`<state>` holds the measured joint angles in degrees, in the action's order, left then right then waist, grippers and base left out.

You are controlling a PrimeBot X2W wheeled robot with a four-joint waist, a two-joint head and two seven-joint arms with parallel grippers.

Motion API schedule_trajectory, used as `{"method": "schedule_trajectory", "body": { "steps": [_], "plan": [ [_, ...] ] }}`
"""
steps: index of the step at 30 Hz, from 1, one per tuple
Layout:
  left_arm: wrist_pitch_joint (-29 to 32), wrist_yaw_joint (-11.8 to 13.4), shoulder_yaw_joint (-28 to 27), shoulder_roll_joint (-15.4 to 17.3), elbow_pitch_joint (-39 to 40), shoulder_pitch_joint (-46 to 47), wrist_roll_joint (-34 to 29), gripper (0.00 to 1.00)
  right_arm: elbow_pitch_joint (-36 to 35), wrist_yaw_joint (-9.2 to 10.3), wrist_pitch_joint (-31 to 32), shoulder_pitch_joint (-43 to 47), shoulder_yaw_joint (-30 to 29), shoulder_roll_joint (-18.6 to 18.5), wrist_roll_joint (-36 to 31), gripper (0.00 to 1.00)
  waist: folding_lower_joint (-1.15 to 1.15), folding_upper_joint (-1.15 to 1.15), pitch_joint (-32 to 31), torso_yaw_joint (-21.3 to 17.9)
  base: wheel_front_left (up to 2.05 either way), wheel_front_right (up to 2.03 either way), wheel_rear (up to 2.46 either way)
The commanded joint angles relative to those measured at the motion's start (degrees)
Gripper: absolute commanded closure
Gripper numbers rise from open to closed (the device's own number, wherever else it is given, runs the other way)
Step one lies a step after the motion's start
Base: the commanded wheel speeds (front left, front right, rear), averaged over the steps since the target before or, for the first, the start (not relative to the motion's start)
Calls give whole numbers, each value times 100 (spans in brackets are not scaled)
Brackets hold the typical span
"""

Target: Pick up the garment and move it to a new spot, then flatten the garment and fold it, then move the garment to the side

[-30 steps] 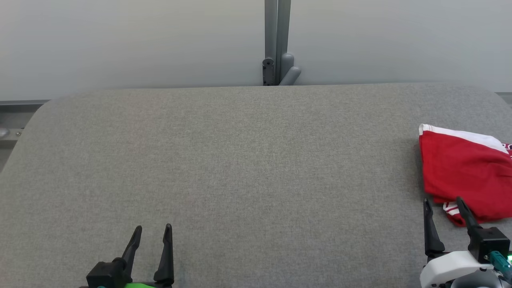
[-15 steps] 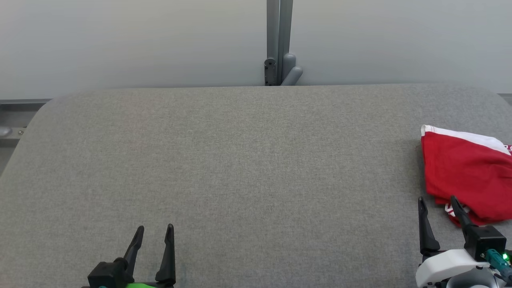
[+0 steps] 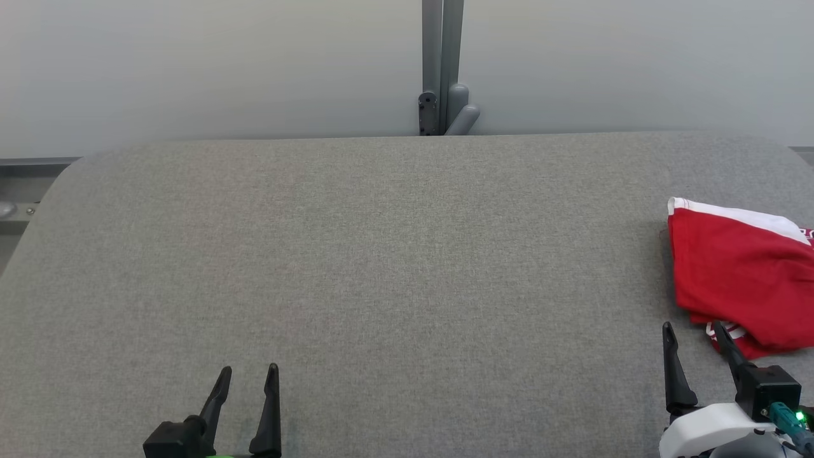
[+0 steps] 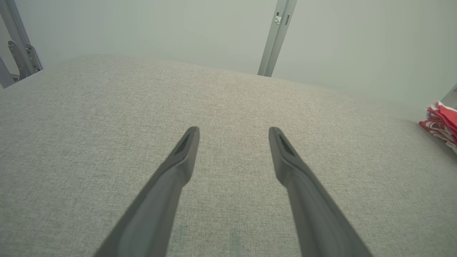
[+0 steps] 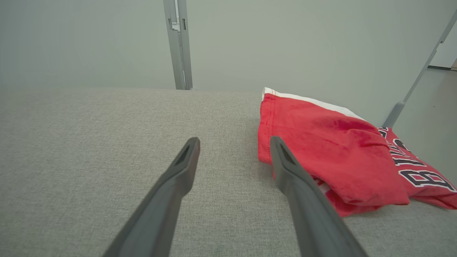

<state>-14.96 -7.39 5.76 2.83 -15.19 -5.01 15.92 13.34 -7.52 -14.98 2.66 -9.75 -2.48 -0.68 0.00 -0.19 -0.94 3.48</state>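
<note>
Tabletop [image 3: 394,254]: grey woven fabric cover, matte, fine even weave, flat. Far edge straight, both far corners rounded off. Right edge cut off by the head view.

Behind the far edge: pale plain wall [image 3: 191,63], smooth. Grey metal post [image 3: 441,51] upright at mid-edge, bolted bracket and rounded stub at its foot. Metal rail [image 3: 25,164] with bolt heads just past the far-left corner. Second post [image 5: 414,85], slanted, beyond the right end in the right wrist view.

Garment [image 3: 738,273]: on the tabletop at the far right side, partly out of the head view. Red jersey-type cloth, folded into a rough rectangle, soft creases, layers stacked. White band along its far edge, stitched hem down its left edge. Dark block letters outlined in white on the right part. Red-and-white striped trim poking out at the near edge.

Room to move: bare fabric all the way from the left edge to the garment's left hem, full depth near to far.

Left hand [image 3: 249,370]: low at the near-left, over bare fabric, well apart from the garment. Fingers spread wide, gripping nothing.

Right hand [image 3: 692,327]: near-right, just beside the garment's near-left corner. Fingers spread wide, gripping nothing. Left finger over bare fabric; right finger crossing in front of the striped trim. Touching the cloth or just above it: can't tell.

Fingers on both: long, dark, matte, tapered to narrow tips.
</note>
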Motion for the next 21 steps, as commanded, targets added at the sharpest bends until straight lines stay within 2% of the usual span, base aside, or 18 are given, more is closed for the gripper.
{"method": "schedule_trajectory", "body": {
  "steps": [1, 5, 6, 10, 21],
  "plan": [
    [-10, 5, 0, 7, 89, 82, 3, 0, -85, 2, -4, -86, -13, -39, 0, 0, 0, 1, 2, -2, 0, 0, 0],
    [-11, 8, 9, 8, 90, 96, 1, 0, -107, 2, -5, -97, 9, -40, -18, 0, 0, 2, 11, -11, 0, 0, 0],
    [0, 1, 4, -1, -12, -2, 0, 100, 9, 0, 0, 2, 8, 3, 0, 100, 0, 0, 11, -11, 0, 0, 0],
    [33, 1, 4, -6, -175, -56, 44, 100, 221, 0, 31, 44, -11, 42, 43, 100, 0, 0, 12, -13, 0, 0, 0],
    [291, 5, -111, 55, -103, 103, 1251, 100, 202, 1, 380, -111, 14, 28, 1433, 100, 0, 2, 21, -43, 0, 0, 0]
  ]
}}
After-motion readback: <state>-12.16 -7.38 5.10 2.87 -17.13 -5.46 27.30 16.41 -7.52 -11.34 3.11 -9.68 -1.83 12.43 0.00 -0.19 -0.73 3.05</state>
